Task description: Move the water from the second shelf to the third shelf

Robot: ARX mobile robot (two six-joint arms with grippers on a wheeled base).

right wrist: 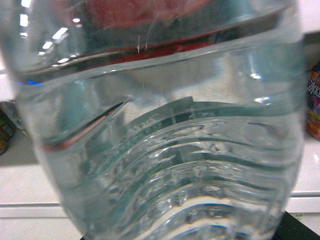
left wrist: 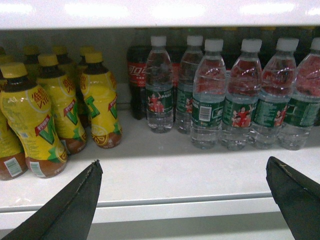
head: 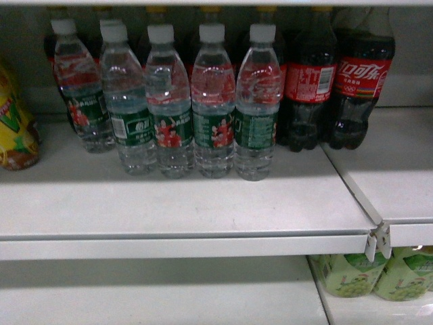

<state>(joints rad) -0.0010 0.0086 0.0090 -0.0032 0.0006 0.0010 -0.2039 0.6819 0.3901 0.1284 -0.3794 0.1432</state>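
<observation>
Right wrist view: clear ribbed plastic water bottle (right wrist: 160, 130) filled frame; right gripper's grasp couldn't be told.
Left gripper (left wrist: 185, 192): spread wide, empty.
Progress: placement on third shelf unconfirmed.

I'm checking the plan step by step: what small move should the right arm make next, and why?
Probably confirm the grip, then ease the water bottle away from the shelf. It fills the right wrist view, so it sits right at the right gripper, though the jaws are hidden. The left gripper hangs open and empty before the shelf, so it isn't carrying.
</observation>
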